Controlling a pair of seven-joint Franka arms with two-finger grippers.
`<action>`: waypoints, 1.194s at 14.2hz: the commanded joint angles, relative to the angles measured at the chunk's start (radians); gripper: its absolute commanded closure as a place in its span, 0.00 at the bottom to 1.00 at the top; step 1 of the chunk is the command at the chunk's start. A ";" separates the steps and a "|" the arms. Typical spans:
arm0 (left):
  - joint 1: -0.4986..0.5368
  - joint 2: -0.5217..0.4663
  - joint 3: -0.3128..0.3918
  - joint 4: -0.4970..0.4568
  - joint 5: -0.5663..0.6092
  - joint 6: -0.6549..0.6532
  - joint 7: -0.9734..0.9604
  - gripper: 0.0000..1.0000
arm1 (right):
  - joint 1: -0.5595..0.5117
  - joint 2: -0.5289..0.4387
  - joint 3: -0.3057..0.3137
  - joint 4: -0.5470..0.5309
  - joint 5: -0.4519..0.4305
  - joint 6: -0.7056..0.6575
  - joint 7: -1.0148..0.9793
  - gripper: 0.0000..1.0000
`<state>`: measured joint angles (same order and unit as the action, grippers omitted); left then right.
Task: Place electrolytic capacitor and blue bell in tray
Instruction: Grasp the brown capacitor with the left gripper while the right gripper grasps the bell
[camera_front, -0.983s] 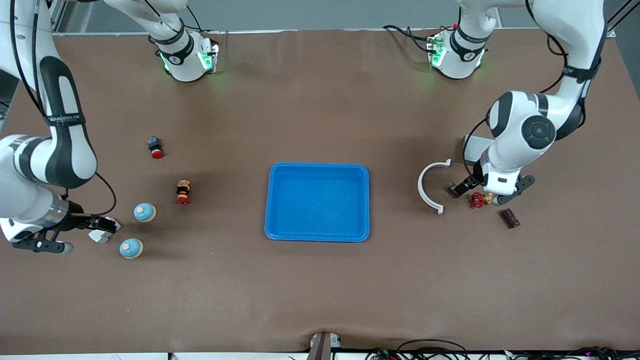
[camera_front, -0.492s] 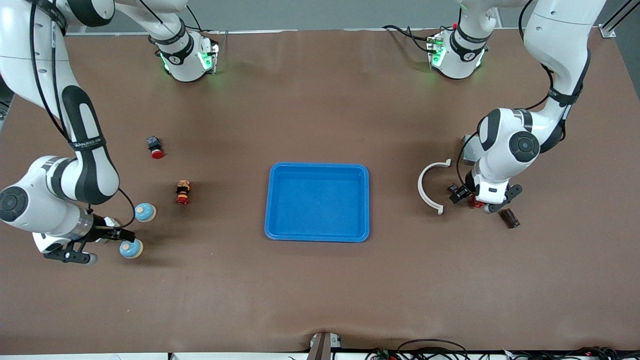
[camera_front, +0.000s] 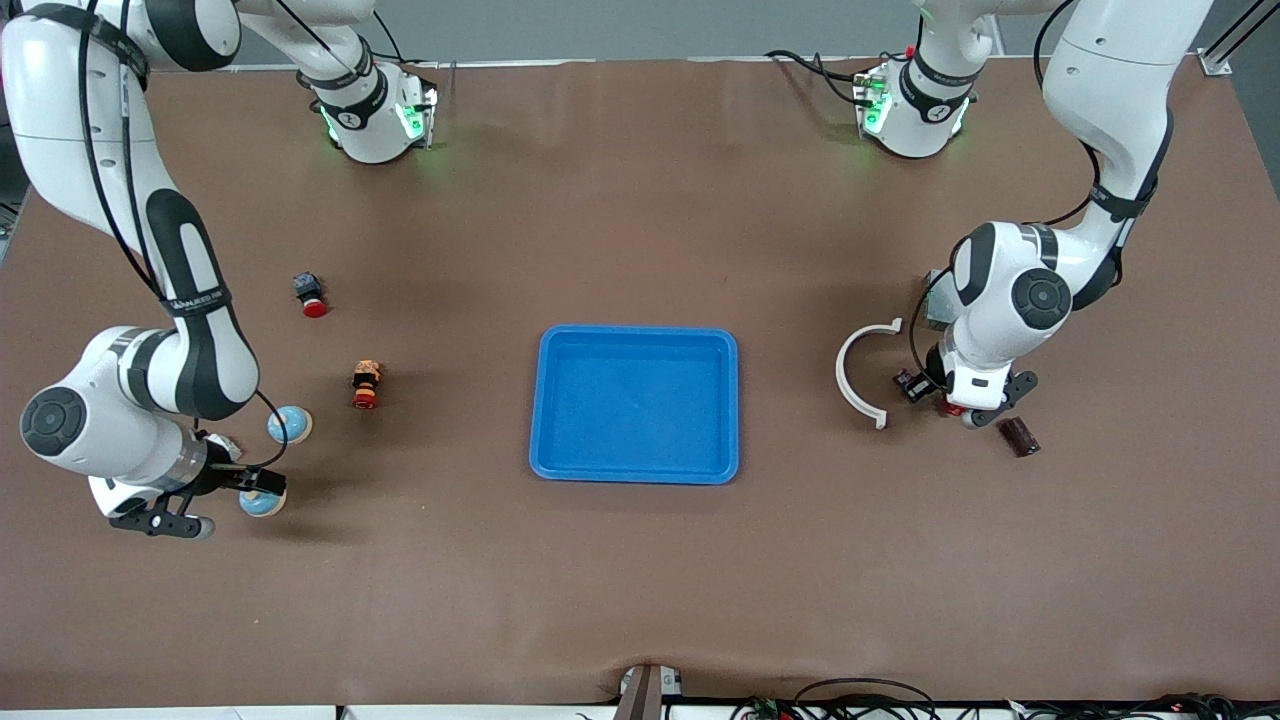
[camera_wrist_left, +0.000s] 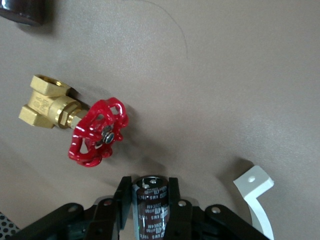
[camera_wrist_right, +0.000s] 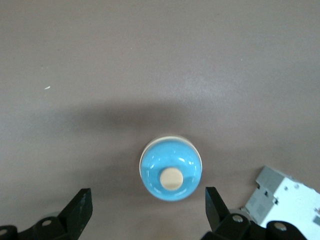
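Note:
The bright-blue tray lies mid-table. My left gripper is low at the left arm's end, shut on a dark brown electrolytic capacitor that lies between its fingers. A second brown capacitor lies nearer the front camera and also shows in the left wrist view. My right gripper is open over a blue bell with a cream button. The bell sits below its wide-spread fingertips, untouched. In the front view this bell is partly hidden. A second blue bell stands farther from the camera.
A brass valve with a red handwheel and a white plastic arc lie beside the left gripper. A grey metal box is partly hidden by the left arm. A white-grey block, a red-capped button and an orange-red button are near the bells.
The right gripper moved from beside the white-grey block to over the bell nearer the camera. The left gripper shifted toward the arc and its fingers narrowed around the capacitor.

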<state>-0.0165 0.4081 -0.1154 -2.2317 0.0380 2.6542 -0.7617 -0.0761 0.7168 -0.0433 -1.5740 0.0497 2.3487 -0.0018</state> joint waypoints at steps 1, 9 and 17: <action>0.001 -0.009 -0.003 -0.002 -0.006 0.013 0.005 1.00 | 0.001 0.046 0.000 0.048 -0.025 0.015 0.003 0.00; -0.008 -0.137 -0.078 0.153 -0.004 -0.293 -0.037 1.00 | -0.011 0.067 -0.003 0.061 -0.056 0.017 0.002 0.00; -0.186 0.023 -0.178 0.363 0.006 -0.307 -0.497 1.00 | -0.013 0.095 -0.004 0.068 -0.056 0.050 0.002 0.00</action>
<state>-0.1381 0.3466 -0.2975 -1.9640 0.0379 2.3626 -1.1517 -0.0805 0.7901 -0.0523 -1.5358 0.0146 2.3972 -0.0025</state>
